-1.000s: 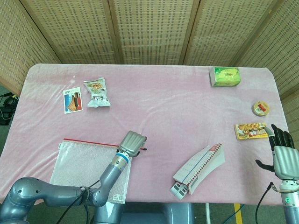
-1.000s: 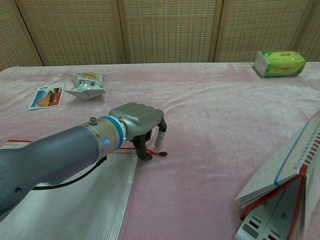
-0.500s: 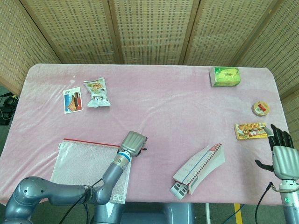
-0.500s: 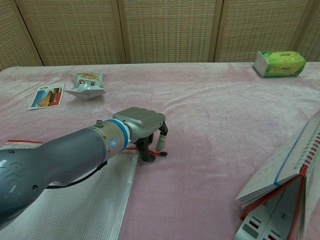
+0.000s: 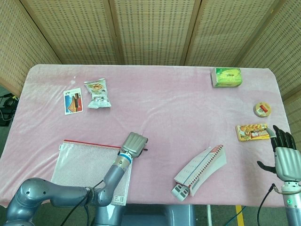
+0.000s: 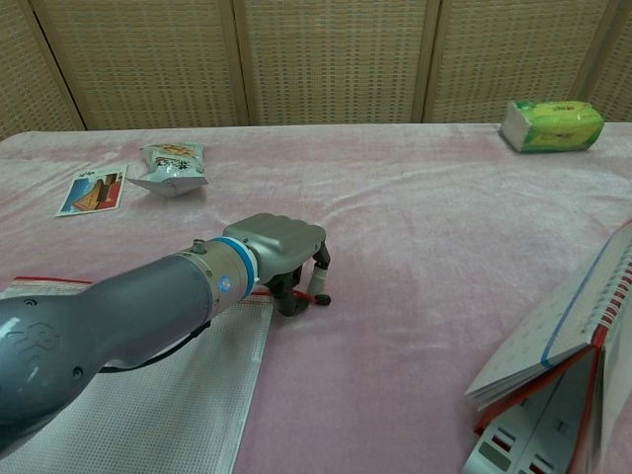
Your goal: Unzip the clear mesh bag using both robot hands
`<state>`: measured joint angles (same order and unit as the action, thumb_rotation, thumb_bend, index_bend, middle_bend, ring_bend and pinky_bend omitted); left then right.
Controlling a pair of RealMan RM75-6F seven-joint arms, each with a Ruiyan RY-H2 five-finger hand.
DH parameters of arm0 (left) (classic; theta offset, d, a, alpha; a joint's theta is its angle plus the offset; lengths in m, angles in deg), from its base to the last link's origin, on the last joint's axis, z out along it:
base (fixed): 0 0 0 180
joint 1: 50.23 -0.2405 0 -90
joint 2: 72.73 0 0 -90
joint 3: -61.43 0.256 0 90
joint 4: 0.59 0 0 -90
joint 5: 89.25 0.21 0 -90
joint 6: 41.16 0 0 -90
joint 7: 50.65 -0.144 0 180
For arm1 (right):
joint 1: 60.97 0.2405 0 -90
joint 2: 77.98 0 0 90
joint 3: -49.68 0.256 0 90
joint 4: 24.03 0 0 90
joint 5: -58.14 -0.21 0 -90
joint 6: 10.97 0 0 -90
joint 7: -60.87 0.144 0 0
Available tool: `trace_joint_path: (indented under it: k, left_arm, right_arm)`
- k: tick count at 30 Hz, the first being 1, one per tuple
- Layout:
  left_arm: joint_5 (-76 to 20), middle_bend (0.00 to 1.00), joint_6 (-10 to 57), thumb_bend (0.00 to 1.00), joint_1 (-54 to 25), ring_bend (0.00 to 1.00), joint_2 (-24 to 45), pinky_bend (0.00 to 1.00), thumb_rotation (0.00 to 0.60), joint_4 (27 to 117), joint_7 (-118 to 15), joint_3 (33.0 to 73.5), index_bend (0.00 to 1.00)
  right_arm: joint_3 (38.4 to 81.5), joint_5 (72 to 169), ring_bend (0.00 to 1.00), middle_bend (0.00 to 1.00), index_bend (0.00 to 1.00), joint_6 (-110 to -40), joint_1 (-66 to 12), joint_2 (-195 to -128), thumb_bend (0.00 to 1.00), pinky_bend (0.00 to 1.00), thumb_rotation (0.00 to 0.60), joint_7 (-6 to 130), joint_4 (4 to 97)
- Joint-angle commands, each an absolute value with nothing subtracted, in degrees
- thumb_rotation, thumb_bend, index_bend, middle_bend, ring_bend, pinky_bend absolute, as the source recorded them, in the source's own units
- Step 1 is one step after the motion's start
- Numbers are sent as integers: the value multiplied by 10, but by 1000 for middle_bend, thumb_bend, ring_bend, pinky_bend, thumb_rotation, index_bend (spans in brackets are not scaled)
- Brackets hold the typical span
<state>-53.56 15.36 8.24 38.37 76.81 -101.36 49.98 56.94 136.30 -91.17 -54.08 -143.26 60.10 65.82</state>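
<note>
The clear mesh bag [image 5: 84,169] lies flat at the table's near left, its red zipper strip [image 5: 89,144] along the far edge; the chest view shows it as well [image 6: 148,395]. My left hand [image 5: 134,143] is curled down over the strip's right end. In the chest view the left hand [image 6: 276,245] has its fingertips [image 6: 289,301] pinched at the small red zipper pull [image 6: 318,299], which pokes out to the right. My right hand [image 5: 284,157] hovers just inside the table's near right edge, fingers spread and holding nothing; the chest view does not show it.
A half-open spiral booklet [image 5: 200,169] lies near the front edge right of centre [image 6: 553,365]. A green tissue pack [image 5: 227,77], round tin [image 5: 263,109] and snack packet [image 5: 253,132] sit at the right. A snack bag [image 5: 98,93] and card [image 5: 73,101] lie far left.
My left hand has sunk a little onto the zipper end and its fingertips have closed in on the pull. The right hand has stayed put.
</note>
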Motion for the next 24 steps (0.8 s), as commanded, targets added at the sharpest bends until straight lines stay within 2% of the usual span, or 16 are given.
trace_joint_path:
  k: [1, 11, 20, 24]
  left_arm:
    - [-537, 978, 156, 511, 83, 921, 384, 1000, 600, 769, -1014, 499, 610]
    - [-523, 978, 178, 511, 75, 921, 358, 1000, 600, 808, -996, 488, 722]
    - [-506, 979, 184, 521, 54, 921, 285, 1000, 600, 892, -941, 462, 799]
    - [-493, 979, 173, 536, 42, 921, 245, 1000, 600, 923, -901, 452, 803]
  right_arm:
    - [569, 1363, 0, 0, 0, -912, -541, -1432, 0, 0, 600, 601, 658]
    - [567, 1368, 0, 0, 1, -913, -541, -1431, 0, 0, 600, 604, 661]
    - [562, 1373, 0, 0, 9, -910, -540, -1434, 0, 0, 600, 599, 663]
    - [560, 1374, 0, 0, 15, -906, -538, -1438, 0, 0, 600, 591, 664]
